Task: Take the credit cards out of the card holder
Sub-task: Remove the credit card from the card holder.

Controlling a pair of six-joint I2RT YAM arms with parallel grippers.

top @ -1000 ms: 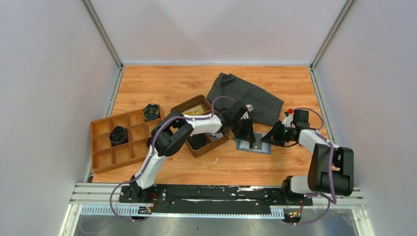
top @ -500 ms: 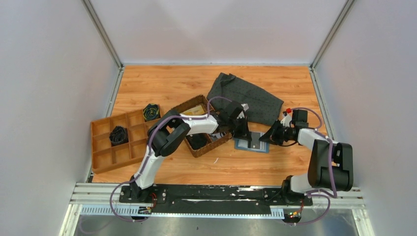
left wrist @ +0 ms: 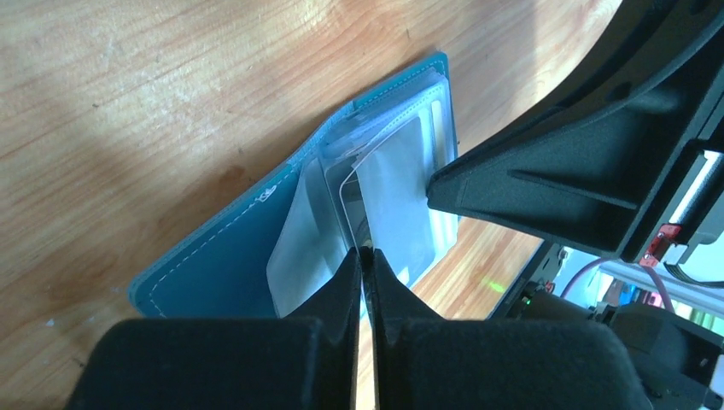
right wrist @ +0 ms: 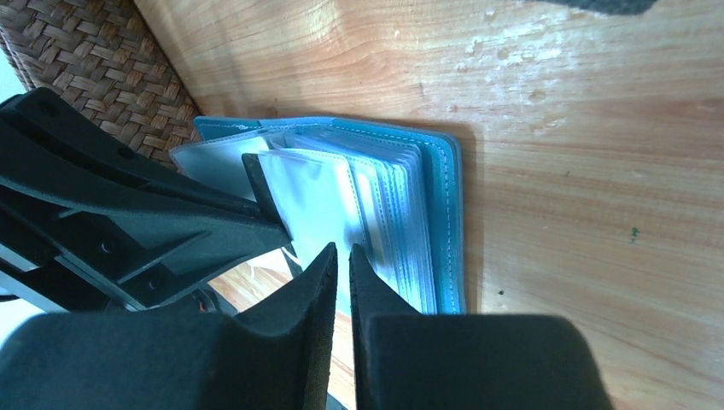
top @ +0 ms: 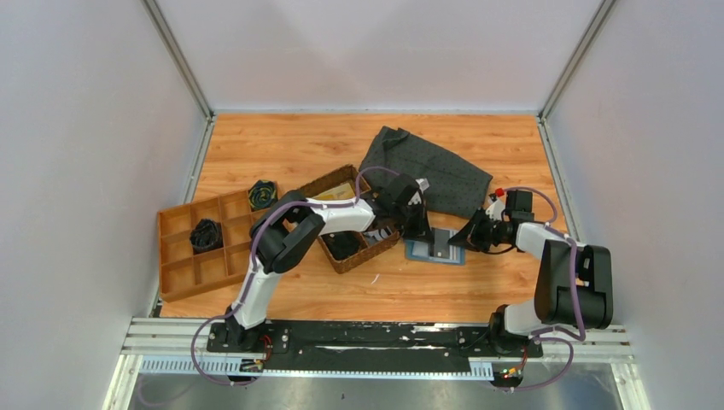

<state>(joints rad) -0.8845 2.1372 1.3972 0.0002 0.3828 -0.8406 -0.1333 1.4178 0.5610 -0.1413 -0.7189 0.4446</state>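
Left wrist, one card holder (left wrist: 213,265), left fingers (left wrist: 337,290), right fingers (right wrist: 314,295) both pressed together, perhaps pinching sleeves (left wrist: 393,188)

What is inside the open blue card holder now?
Clear plastic sleeves fan out inside the card holder; one holds a dark card. The left fingers and right fingers cover the lower part, so other cards are hidden.

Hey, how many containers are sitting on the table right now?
2. The brown divided tray sits at the left edge; the woven basket is just right of it, partly under the left arm. The arms could hide more.
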